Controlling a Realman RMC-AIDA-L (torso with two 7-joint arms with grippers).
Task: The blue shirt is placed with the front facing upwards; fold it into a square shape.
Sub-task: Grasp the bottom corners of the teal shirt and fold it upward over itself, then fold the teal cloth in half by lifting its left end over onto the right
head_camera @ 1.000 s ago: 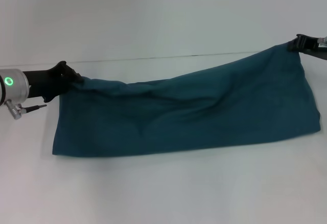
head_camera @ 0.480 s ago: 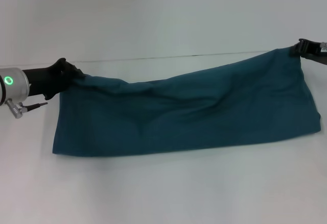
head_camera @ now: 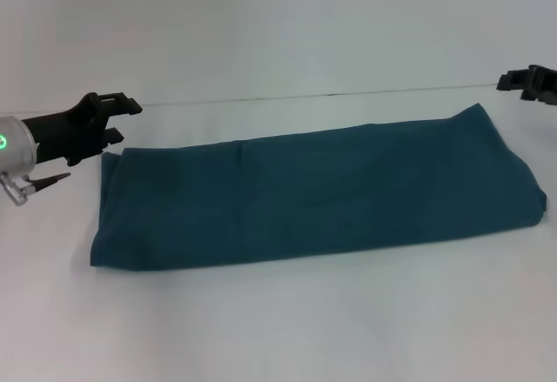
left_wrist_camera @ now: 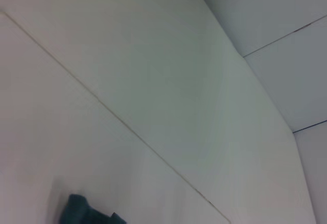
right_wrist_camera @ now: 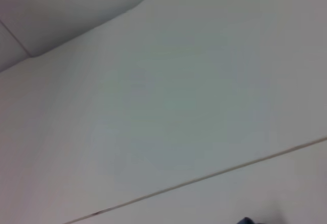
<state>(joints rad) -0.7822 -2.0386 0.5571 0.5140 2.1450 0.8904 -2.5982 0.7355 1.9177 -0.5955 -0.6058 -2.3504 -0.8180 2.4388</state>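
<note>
We see the blue shirt (head_camera: 313, 192) lying flat on the white table (head_camera: 287, 330) as one long folded band, running from the left side across to the right, its right end slightly farther back. The left gripper (head_camera: 117, 117) hovers just off the band's far left corner, fingers spread and holding nothing. The right gripper (head_camera: 518, 82) sits near the far right corner, clear of the cloth; it looks parted too, though only its tip shows. A teal scrap (left_wrist_camera: 84, 211) shows in the left wrist view.
</note>
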